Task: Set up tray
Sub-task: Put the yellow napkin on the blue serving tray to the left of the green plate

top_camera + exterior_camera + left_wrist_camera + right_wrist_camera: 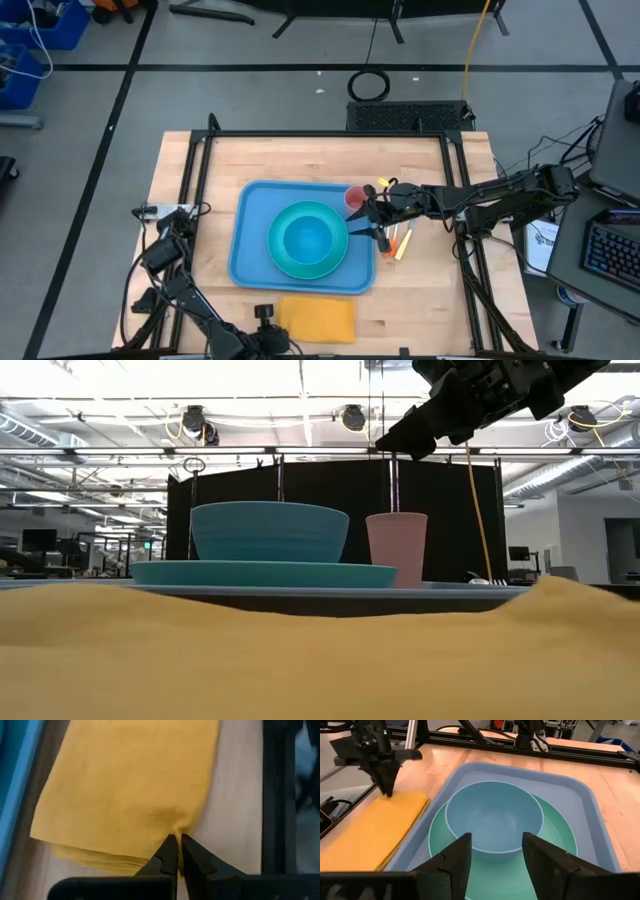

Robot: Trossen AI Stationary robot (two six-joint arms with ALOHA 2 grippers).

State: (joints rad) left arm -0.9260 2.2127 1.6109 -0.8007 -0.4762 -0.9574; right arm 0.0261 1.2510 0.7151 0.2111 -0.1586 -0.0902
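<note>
High view: wooden table point(420, 160), grey floor point(250, 100)

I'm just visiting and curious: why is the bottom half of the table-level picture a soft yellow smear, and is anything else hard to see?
Low view: the orange napkin lies so near the lens that it blurs, hiding the tray below its rim; bright ceiling lights glare behind. Left wrist view: the left tool, shut on the napkin's edge, is sharp. High view: evenly lit.
</note>
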